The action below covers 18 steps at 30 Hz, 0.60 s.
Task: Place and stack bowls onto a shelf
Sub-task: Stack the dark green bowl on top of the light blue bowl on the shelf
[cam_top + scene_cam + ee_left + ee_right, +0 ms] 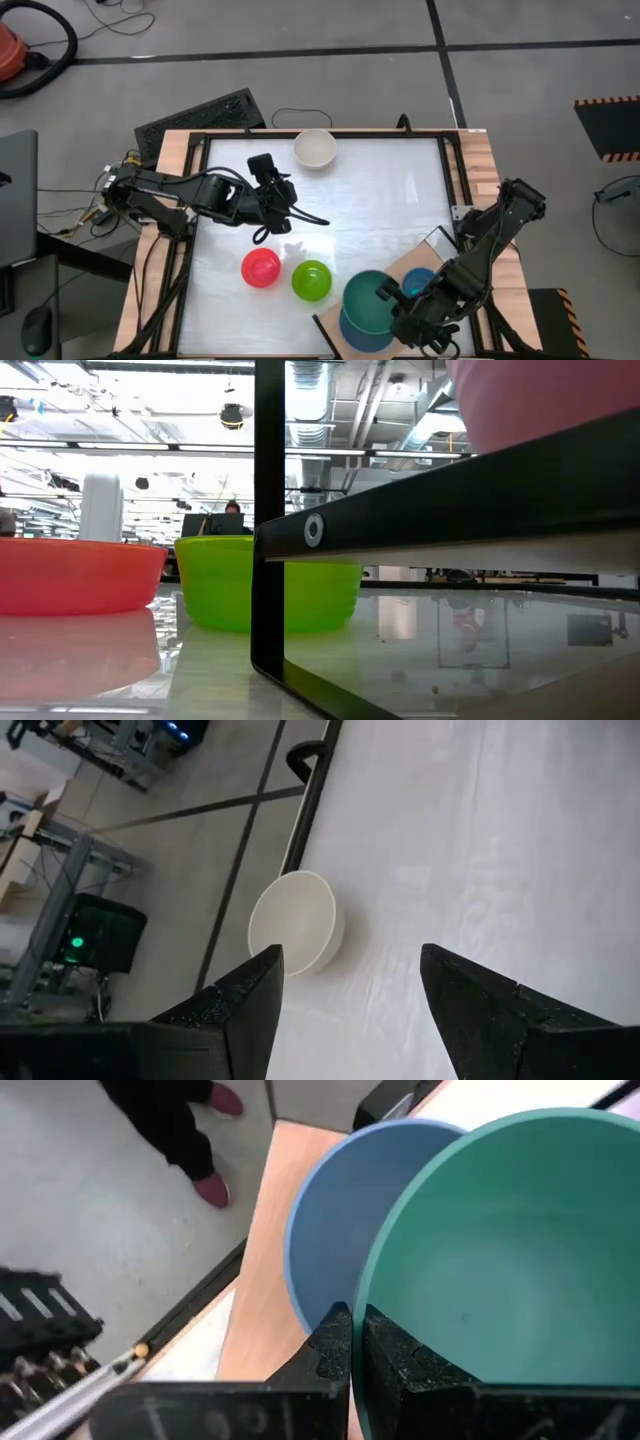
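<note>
My right gripper point(358, 1325) is shut on the dark teal bowl point(368, 300) near the table's near right corner point(392, 296). The slate blue bowl point(330, 1230) lies under the teal one. A cyan bowl point(419, 281) sits on the light-wood shelf point(418, 258). My left gripper point(350, 990) is open above the table's middle left point(268, 168), pointing toward the cream-white bowl point(295, 925), which stands by the far edge point(314, 148). The red bowl point(261, 267) and the lime green bowl point(311, 280) rest on the table in front. My right gripper pinches the teal bowl's rim point(372, 1295) on the side nearest the arm. One finger point(335, 1345) is outside the wall and the other finger point(410, 1365) is inside. The bowl is tilted over the slate blue bowl; whether they touch, I cannot tell.
A black frame point(320, 134) runs round the white table top, inside pale wooden rims. The low view shows the red bowl point(80, 575) and green bowl point(265, 580) behind a black bar point(268, 510). A person's legs point(175, 1125) stand on the floor beyond the table.
</note>
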### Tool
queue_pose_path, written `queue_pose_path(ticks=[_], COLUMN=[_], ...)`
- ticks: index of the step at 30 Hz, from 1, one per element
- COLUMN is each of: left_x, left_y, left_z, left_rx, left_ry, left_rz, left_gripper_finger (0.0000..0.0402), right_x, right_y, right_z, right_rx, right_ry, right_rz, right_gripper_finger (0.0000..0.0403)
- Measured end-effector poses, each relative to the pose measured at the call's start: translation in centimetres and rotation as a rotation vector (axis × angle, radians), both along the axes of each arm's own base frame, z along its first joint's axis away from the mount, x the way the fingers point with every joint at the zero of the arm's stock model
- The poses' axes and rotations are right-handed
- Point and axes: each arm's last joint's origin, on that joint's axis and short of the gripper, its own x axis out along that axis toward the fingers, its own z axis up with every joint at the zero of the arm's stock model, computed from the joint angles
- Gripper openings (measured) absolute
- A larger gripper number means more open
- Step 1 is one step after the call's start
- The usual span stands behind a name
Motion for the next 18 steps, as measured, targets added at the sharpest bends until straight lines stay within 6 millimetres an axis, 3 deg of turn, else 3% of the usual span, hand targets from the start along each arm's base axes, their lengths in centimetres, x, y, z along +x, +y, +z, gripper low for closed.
queue_pose_path(ticks=[18], left_x=[0.1], left_y=[0.3], left_z=[0.0], left_rx=[-0.016], left_ry=[0.008], left_rz=[-0.005], left_gripper_finger=[0.0222], right_x=[-0.8], right_y=[1.6], right_z=[0.2], right_rx=[0.034], right_ry=[-0.051], right_rz=[-0.031], right_gripper_finger=[0.0031])
